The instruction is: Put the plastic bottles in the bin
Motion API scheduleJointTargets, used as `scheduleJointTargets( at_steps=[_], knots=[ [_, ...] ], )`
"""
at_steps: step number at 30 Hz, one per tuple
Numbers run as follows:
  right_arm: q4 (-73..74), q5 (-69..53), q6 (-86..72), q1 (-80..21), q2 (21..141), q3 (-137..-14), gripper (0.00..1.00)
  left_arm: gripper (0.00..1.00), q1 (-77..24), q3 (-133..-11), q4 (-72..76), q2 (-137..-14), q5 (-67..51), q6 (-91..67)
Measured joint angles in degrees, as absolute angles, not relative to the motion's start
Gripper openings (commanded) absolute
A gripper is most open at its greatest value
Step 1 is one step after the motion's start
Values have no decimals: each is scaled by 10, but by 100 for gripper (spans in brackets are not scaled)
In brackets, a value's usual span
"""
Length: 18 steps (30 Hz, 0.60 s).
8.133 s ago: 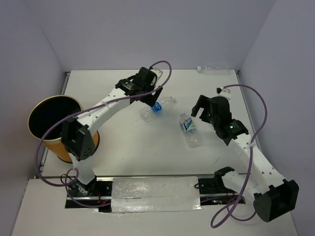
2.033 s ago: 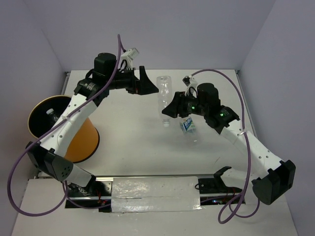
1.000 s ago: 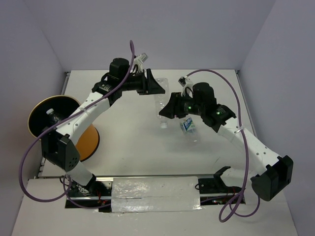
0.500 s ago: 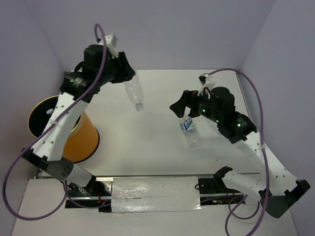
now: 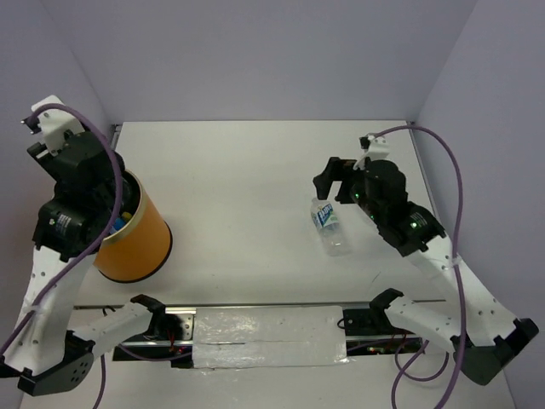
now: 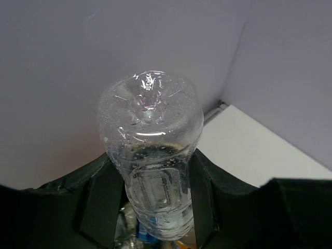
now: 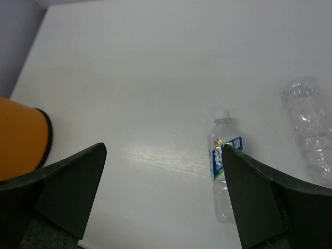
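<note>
One clear ribbed bottle (image 6: 150,135), beaded with droplets, clamped in left gripper (image 6: 154,207); right gripper (image 7: 165,197) jaws apart, empty

Print on bottle (image 5: 330,228) seems illegible.

Left arm (image 5: 51,264): reared up at the far left, wrist held nearly level.
Left gripper (image 6: 155,205): fingers clamped on a bottle (image 6: 150,150), its base toward the wrist.
Right arm (image 5: 430,251): stretched forward, angled leftward.
Right gripper (image 7: 163,199): jaws wide apart, empty.
</note>
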<state>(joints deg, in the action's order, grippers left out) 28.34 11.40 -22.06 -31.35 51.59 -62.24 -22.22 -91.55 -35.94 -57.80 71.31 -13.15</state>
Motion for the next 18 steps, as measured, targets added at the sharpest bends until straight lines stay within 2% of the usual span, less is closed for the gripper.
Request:
scheduleJointTargets(
  at_steps=[6,7,8,9,10,12,13,18],
  knots=[
    [297,114,-208,-314,557,-581,100,29,-175,-807,-329,-577,698,-141],
    [298,114,-206,-314,560,-580,100,32,-166,-798,-331,-581,691,-151],
    [298,114,-204,-314,562,-580,100,36,-160,-788,-333,-584,683,-158],
    [297,115,-202,-314,566,-579,100,46,-155,-779,-337,-584,677,-168],
    [297,116,-200,-314,569,-578,100,72,-152,-771,-343,-583,670,-175],
    [297,123,-198,-314,578,-576,100,93,-149,-762,-359,-580,660,-196],
    [296,130,-198,-314,583,-575,100,99,-148,-762,-371,-580,656,-209],
    [297,154,-191,-314,618,-559,100,99,-148,-769,-414,-572,628,-249]
  ],
)
